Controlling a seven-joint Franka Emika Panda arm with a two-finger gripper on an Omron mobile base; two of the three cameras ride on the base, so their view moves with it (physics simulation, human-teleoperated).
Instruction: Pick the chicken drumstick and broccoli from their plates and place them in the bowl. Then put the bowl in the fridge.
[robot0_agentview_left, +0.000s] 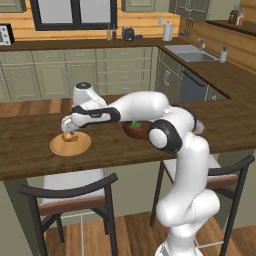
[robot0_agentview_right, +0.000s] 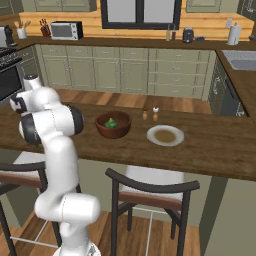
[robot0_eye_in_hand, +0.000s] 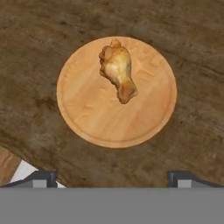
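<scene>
Drumstick status for you, view by view. Left base view: the gripper (robot0_agentview_left: 68, 128) hung right over the tan plate (robot0_agentview_left: 70, 144), with the chicken drumstick (robot0_agentview_left: 69, 136) just under it, apparently not yet gripped. The bowl (robot0_agentview_left: 136, 130) sat further right on the counter (robot0_agentview_left: 30, 150), partly behind the arm, with the broccoli (robot0_agentview_left: 135, 124) already in it.

Right base view: broccoli (robot0_agentview_right: 110, 122) confirmed inside the bowl (robot0_agentview_right: 113, 124); the pale grey plate (robot0_agentview_right: 165, 135) beside it held nothing you'd need.

Hand view: fingers (robot0_eye_in_hand: 40, 178) stood wide apart, empty, at the bottom edge. The chicken drumstick (robot0_eye_in_hand: 117, 70) lay on the tan plate (robot0_eye_in_hand: 87, 113), off-centre toward the top of frame, so ahead of the fingertips (not between them). Its long axis ran roughly top to bottom, slightly slanted, across the line joining the fingers. My read: you'd push forward, then descend; jaw orientation already suited a pinch across the narrow width.
</scene>
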